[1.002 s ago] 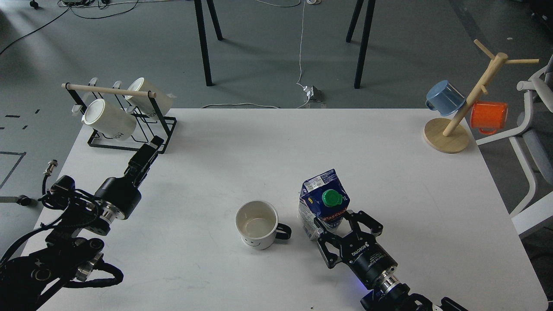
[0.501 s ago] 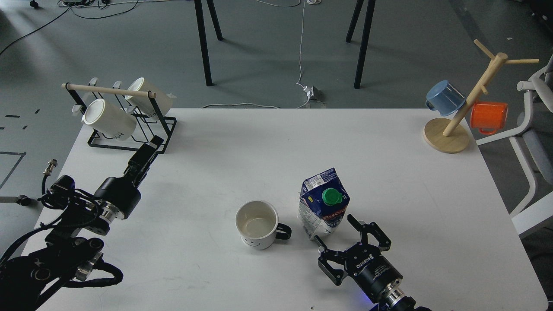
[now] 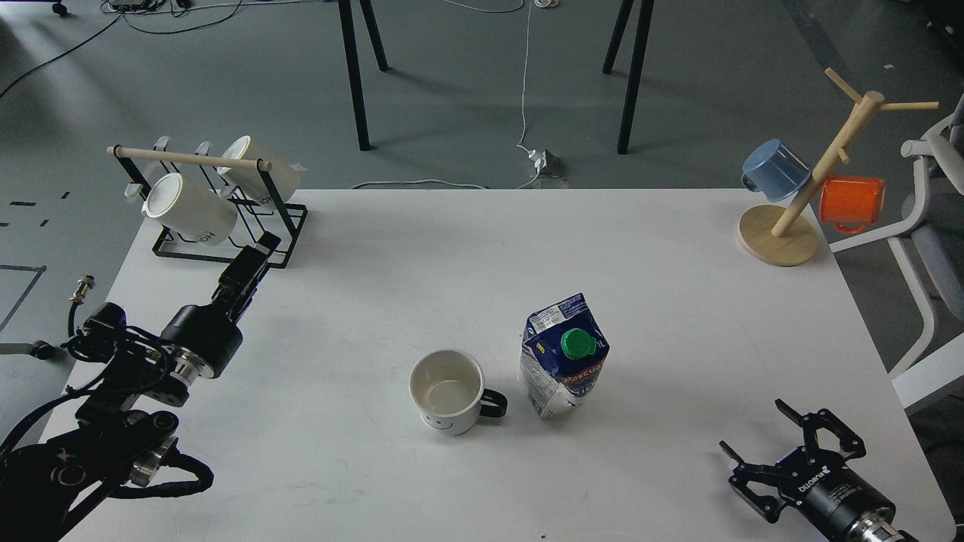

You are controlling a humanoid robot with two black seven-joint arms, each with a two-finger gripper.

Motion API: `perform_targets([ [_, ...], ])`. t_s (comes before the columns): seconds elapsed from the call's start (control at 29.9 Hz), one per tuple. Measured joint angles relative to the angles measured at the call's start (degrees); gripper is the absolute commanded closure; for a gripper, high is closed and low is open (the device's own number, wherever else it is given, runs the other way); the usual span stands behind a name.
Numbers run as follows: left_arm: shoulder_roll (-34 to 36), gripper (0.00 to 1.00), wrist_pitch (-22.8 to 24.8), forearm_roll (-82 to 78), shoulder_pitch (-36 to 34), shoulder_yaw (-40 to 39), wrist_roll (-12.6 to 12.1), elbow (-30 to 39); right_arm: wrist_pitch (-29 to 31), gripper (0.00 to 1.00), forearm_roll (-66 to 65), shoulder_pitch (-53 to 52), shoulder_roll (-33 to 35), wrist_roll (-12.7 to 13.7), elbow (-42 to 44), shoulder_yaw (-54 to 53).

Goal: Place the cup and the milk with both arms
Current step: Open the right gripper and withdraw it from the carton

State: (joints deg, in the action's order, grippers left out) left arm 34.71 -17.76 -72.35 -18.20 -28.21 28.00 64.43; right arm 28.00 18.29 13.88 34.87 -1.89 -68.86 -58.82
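The cup [image 3: 447, 390], a white mug with a black handle and a smiley face, stands upright on the white table [image 3: 482, 248], front centre, handle to the right. The milk [image 3: 563, 355], a dark blue and white carton with a green cap, stands just right of it, not touching. My right gripper [image 3: 757, 430] is open and empty near the table's front right corner, well apart from the milk. My left gripper [image 3: 252, 267] is at the left, its fingers close together near the black mug rack, holding nothing that I can see.
A black wire rack [image 3: 226, 218] with a wooden bar holds two cream mugs [image 3: 188, 207] at the back left. A wooden mug tree [image 3: 798, 211] at the back right carries a blue cup [image 3: 774, 169] and an orange cup [image 3: 852, 203]. A white chair [image 3: 934, 248] stands beside the table's right edge.
My right gripper opened off the milk and drew back to the front right corner. The milk stayed standing beside the cup. My left arm shifted slightly left.
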Motion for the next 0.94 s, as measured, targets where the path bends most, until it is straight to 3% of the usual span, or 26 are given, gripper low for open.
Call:
perform_targets([
  [0.13,-0.06,0.33,-0.01,0.02,-0.24,-0.03,0.0,0.03,0.0,0.03,-0.01,-5.01,4.33,-0.01,0.07,-4.79],
  [0.3,0.14,0.33,-0.1,0.02,-0.39,-3.51,0.0,0.62,0.0,0.03,-0.08,-16.42,9.12,0.11,0.25,-3.5],
  [0.47,0.16,0.33,-0.08,0.1,-0.19,-8.57,0.0,1.73,0.0,0.03,-0.1,-24.68,9.59,0.14,3.04,1.32],
  [0.63,0.33,0.32,0.07,0.18,-0.11,-13.87,0.0,4.75,0.0,0.03,-0.03,-26.45,8.38,0.07,6.26,2.23],
  [0.77,0.34,0.16,0.36,0.26,-0.09,-17.58,0.0,5.4,0.0,0.03,0.01,-27.27,8.13,0.05,6.57,2.46],
  [0.94,0.5,0.09,0.4,0.45,-0.08,-18.76,0.0,5.52,0.0,0.03,0.08,-28.69,8.18,0.01,6.66,2.57],
])
